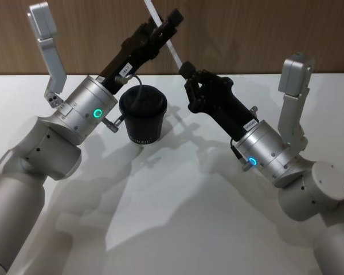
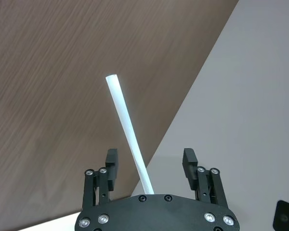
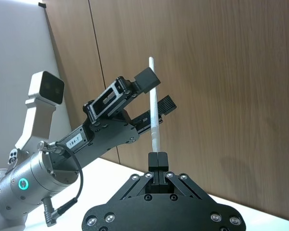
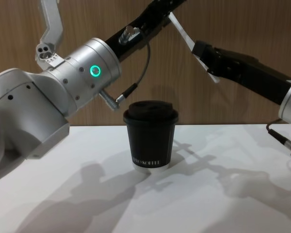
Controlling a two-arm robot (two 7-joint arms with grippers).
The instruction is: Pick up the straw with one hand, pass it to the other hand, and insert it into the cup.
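The white straw [image 1: 160,26] slants in the air above and behind the black lidded cup [image 1: 142,114], which stands upright on the white table. My right gripper [image 1: 187,71] is shut on the straw's lower end; in the right wrist view its fingers [image 3: 158,156] are pressed together around the straw [image 3: 154,110]. My left gripper [image 1: 167,27] reaches up from the left. Its jaws stand open on either side of the straw [image 2: 125,120], higher along its length, with a gap on each side. In the chest view both grippers are well above the cup [image 4: 150,136].
The white table [image 1: 178,217] spreads bare in front of the cup. A brown wood-panel wall [image 1: 246,28] stands close behind. Both arms' silver wrists flank the cup, left [image 1: 86,109] and right [image 1: 264,149].
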